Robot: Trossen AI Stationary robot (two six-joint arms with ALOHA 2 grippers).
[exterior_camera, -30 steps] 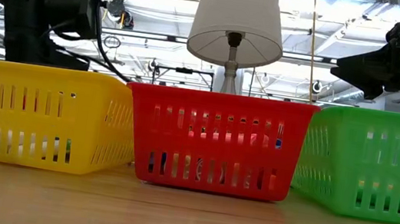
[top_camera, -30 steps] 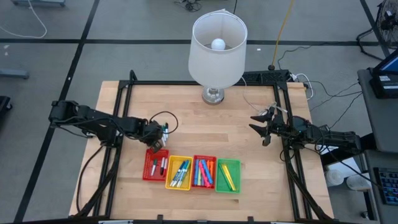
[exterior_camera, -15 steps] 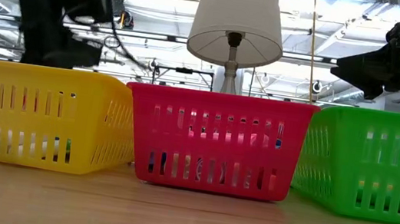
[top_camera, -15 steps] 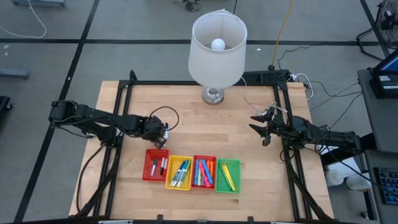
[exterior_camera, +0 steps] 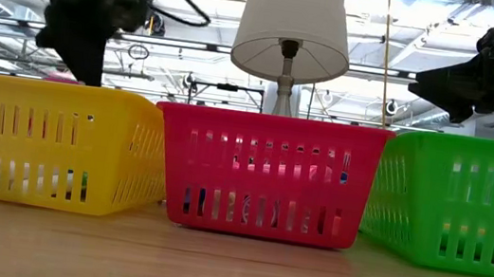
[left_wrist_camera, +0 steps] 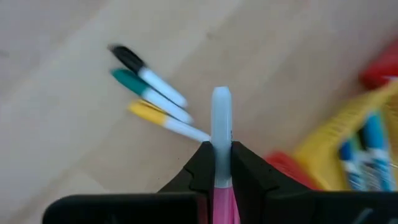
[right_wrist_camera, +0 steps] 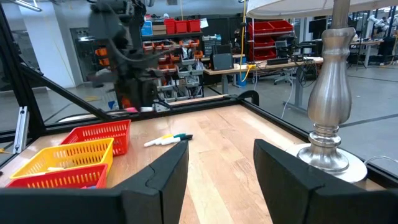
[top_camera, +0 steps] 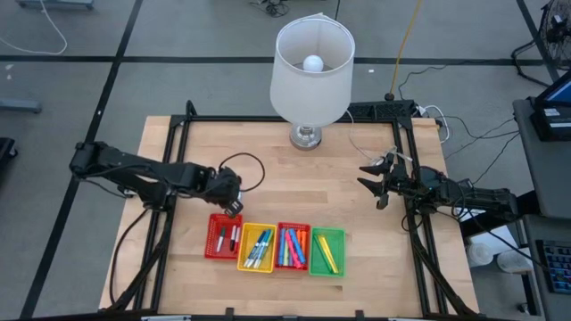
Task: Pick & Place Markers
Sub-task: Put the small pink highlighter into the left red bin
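My left gripper [top_camera: 230, 203] hangs just beyond the far edge of the left red tray [top_camera: 223, 236] and is shut on a pink marker with a white end [left_wrist_camera: 221, 118]. Three loose white markers with black, green and yellow caps [left_wrist_camera: 152, 99] lie flat on the wood below it; the right wrist view shows these loose markers [right_wrist_camera: 168, 140] too. The yellow tray [top_camera: 257, 247], second red tray [top_camera: 293, 245] and green tray [top_camera: 326, 251] hold sorted markers. My right gripper [top_camera: 379, 183] waits open above the table's right side. My left gripper pinches the pink marker between its two fingers at the white barrel [left_wrist_camera: 219, 180]. The fingers [left_wrist_camera: 249, 171] point down from above and the marker lies level across them. Its white end [left_wrist_camera: 221, 102] sticks out to the side of the fingertips. It is lifted clear of the table.
A lamp with a white shade [top_camera: 312, 58] stands on its metal base [top_camera: 305, 136] at the table's far middle. The four trays sit in a row along the near edge. Bare wood [top_camera: 303, 187] lies between the two arms.
My left gripper has shifted a little toward the table's right and turned at the wrist, staying shut. The pink marker now shows under it, just above the yellow tray's rim in the low view.
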